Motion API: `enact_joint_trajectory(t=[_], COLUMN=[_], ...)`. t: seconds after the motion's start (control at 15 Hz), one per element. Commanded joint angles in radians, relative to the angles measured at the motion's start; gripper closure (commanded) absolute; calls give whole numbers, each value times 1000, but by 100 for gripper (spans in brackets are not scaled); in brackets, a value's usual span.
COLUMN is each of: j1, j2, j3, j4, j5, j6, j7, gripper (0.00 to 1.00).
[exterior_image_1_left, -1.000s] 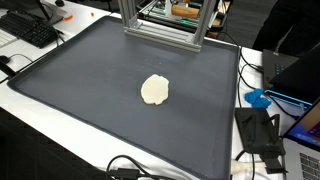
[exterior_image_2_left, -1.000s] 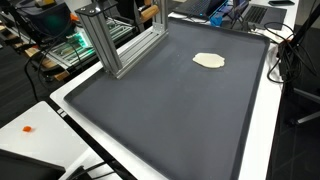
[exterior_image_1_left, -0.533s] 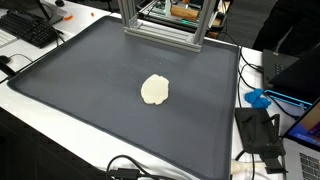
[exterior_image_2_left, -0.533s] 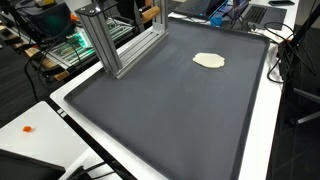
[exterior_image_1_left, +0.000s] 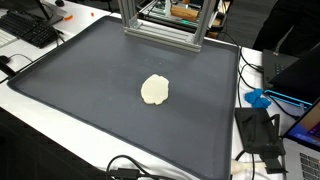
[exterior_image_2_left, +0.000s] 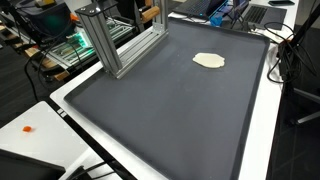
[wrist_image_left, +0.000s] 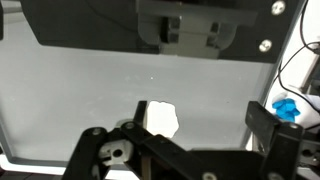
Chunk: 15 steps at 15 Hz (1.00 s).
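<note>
Though unmoved since, dough (hand spread)

Open mat all round the pale lump for me; beyond it, the metal frame blocks passage.

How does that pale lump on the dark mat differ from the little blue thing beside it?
The pale lump is cream, flat and roundish; the blue thing is blue and irregular. The pale lump lies on the mat, near its middle; the blue thing sits off its edge. The pale lump looks larger than the blue thing. Both are small beside the mat.
</note>
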<state>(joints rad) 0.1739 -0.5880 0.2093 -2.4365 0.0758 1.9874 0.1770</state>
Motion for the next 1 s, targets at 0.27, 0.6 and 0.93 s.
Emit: enact_joint_trajectory(t=[0.27, 0.6, 0.93], j1=[-84, -91, -69], j2=[310, 445, 449], j3=[49, 48, 25], j4=[159, 259, 255], j5=[-90, -132, -117], j6=[192, 164, 184], j7=[225, 475, 451], gripper=[0, 0, 0])
